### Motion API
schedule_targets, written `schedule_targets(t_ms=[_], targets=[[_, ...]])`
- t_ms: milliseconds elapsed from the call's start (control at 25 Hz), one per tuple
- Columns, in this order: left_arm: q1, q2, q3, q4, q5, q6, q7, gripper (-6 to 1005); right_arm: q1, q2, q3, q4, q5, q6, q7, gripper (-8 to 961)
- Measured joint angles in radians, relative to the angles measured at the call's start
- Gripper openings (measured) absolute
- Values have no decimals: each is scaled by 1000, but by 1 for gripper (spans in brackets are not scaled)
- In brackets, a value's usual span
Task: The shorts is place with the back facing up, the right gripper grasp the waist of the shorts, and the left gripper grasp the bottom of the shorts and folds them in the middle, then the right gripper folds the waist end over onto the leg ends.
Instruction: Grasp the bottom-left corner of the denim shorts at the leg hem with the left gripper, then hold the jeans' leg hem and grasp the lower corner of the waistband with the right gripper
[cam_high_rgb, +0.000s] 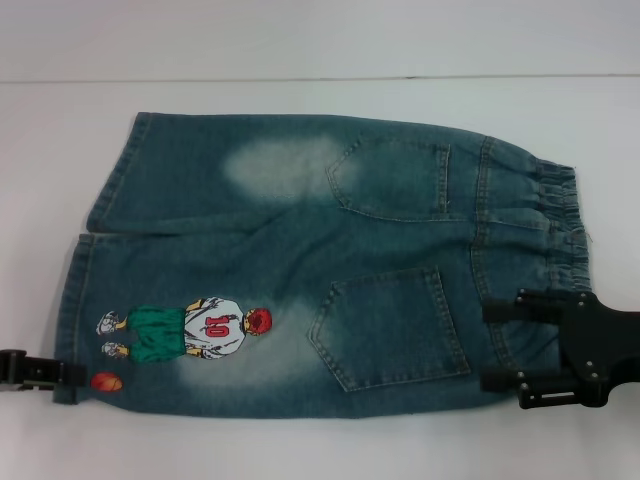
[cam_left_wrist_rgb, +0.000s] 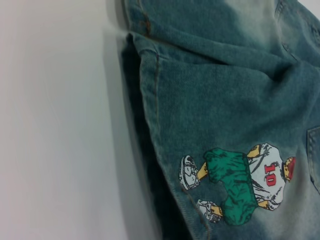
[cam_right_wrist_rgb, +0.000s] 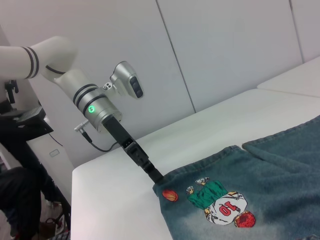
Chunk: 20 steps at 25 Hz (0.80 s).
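The table (cam_high_rgb: 300, 450) is white and the shorts (cam_high_rgb: 300, 260) lie flat on it, back side up, spread sideways: waist (cam_high_rgb: 555, 215) toward the robot's right, leg ends (cam_high_rgb: 80, 300) toward its left. Two back pockets show, plus pale faded patches, and the cartoon figure (cam_high_rgb: 190, 330) numbered 10 sits on the near leg by its hem.

The right gripper (cam_high_rgb: 505, 345) is at the near waist corner, fingers spread apart over the denim, nothing pinched yet by the look of it. The left gripper (cam_high_rgb: 62, 372) is at the near corner of the leg hem, tip touching or just at the cloth edge; cannot tell if its fingers are parted or closed, tip is hidden against the fabric in the right wrist view too.

Risks, as I judge them:
- Right fingers sit inward of the elastic band, so closing may catch only the top layer or a pocket edge; the fold would then drag unevenly.
- Left gripper is right at the hem corner; a thin bite could slip out on lifting.
- If the two grips rise unevenly, the middle fold goes skewed and the hems won't line up.
- The far leg lies beside the near one at the hem and could flop open.

Around: grey wall panels (cam_right_wrist_rgb: 225, 50) behind, dark clutter (cam_right_wrist_rgb: 20, 175) off the table's far left. Nothing lies on the table in the way of the fold.
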Motion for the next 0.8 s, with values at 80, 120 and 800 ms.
schedule_targets(t_ms=[80, 120, 800], targets=[[0, 0, 0, 1, 0, -1, 5, 652, 0, 0, 0, 0, 0, 0, 0, 834], [0, 0, 0, 1, 0, -1, 7, 611, 0, 0, 0, 0, 0, 0, 0, 833], [3, -6, -17, 1, -32, -22, 21, 61, 2, -2, 18, 0, 6, 0, 13, 820]])
